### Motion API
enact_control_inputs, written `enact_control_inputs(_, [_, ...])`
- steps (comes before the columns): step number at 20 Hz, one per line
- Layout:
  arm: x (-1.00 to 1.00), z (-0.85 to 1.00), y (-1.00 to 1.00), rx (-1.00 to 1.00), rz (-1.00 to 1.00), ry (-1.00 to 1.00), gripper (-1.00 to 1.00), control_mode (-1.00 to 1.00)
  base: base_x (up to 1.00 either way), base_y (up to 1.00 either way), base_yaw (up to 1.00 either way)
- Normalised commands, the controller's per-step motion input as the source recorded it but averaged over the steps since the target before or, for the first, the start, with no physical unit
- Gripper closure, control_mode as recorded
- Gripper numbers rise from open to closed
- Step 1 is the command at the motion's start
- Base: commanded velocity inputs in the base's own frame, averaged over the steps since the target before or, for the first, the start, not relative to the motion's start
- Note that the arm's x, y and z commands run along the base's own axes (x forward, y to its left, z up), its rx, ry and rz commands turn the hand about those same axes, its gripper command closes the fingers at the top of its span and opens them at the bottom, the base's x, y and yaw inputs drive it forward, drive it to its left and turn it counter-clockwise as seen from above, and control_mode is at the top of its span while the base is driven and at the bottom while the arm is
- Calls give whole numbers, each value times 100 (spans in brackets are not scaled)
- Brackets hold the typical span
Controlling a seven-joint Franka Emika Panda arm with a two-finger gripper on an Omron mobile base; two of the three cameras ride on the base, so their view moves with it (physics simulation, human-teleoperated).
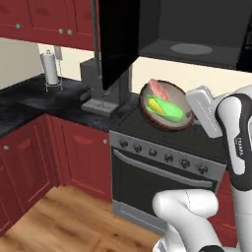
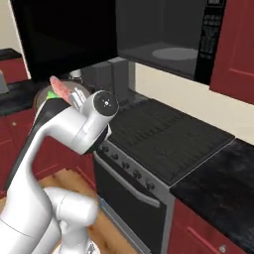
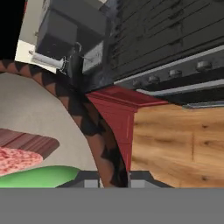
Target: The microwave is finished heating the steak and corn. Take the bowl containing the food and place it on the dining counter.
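We have the bowl [image 1: 166,107] up in the air in front of the black stove [image 1: 167,142], below the open microwave [image 1: 197,34], whose door hangs out to the left. The bowl sits right at the end of our gripper [image 1: 189,114], tipped steeply so its inside faces the left base camera. Our fingers are clamped on its rim at the right edge; in the hand view the streaked rim [image 3: 94,131] runs up from between the fingertips. Inside the bowl the steak [image 1: 160,89] lies toward the upper side and the corn [image 1: 166,109] just below it, both pressed against the bowl's inner wall. We see small dark lettering down the white forearm link [image 1: 239,147], too blurred to read
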Motion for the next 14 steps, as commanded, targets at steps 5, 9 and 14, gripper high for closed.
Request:
enact_control_inputs(5, [0, 0, 0, 0, 0, 0, 100, 100, -5, 6, 100])
enact_control_inputs(9, [0, 0, 0, 0, 0, 0, 100, 100, 0, 4, 100])
enact_control_inputs(14, [0, 0, 0, 0, 0, 0, 100, 100, 0, 47, 94])
